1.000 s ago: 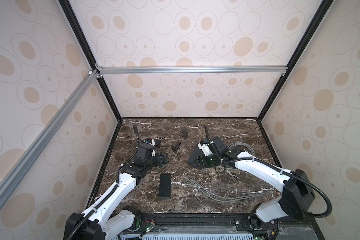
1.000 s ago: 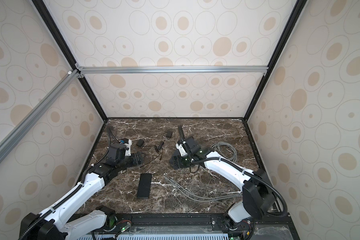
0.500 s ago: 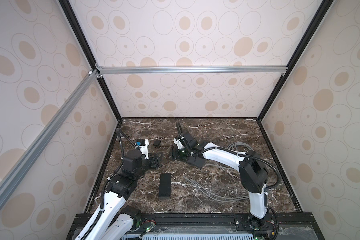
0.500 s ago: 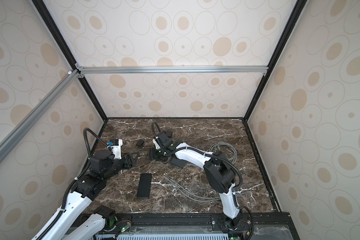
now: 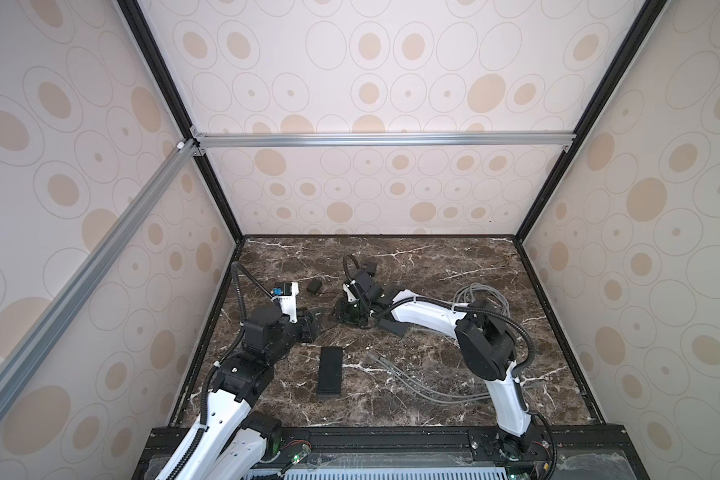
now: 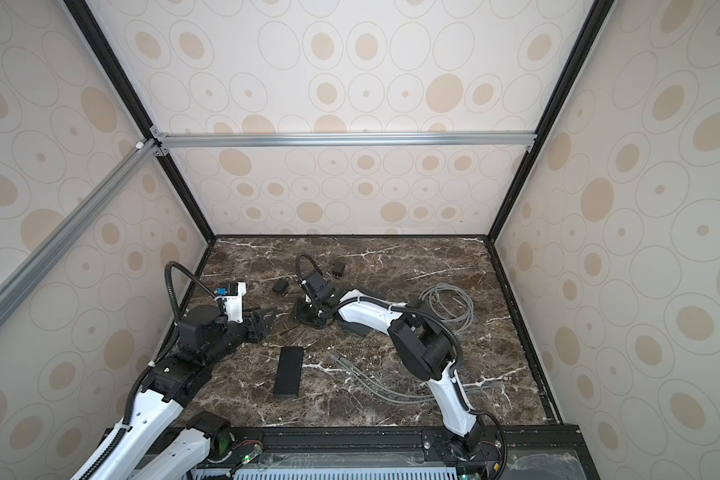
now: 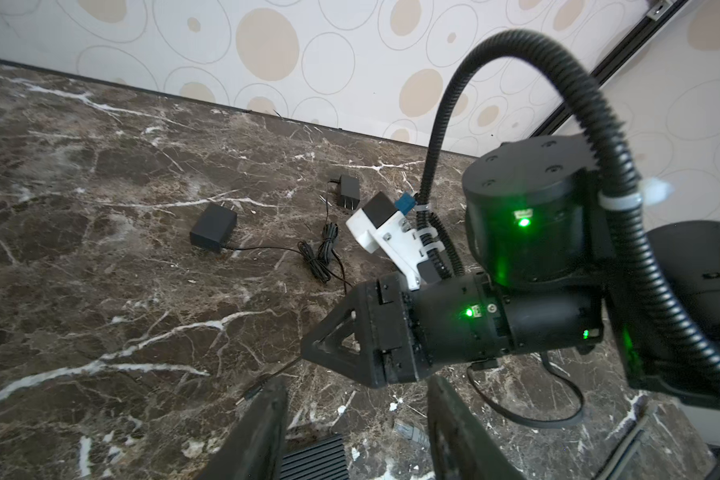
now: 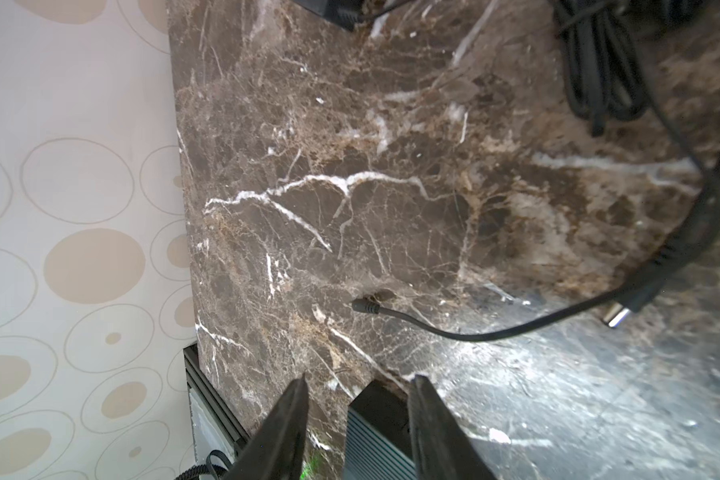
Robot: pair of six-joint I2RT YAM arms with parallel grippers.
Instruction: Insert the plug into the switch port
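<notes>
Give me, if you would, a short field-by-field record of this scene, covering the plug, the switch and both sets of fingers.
Surface: brown marble table
Plug: small black barrel plug on a thin wire, lying loose on the table
Switch: black ribbed box, flat on the table, untouched
Left fingers: apart, holding nothing
Right fingers: apart, holding nothing; plug lies ahead of them
Other: black adapter, second adapter, grey cables
</notes>
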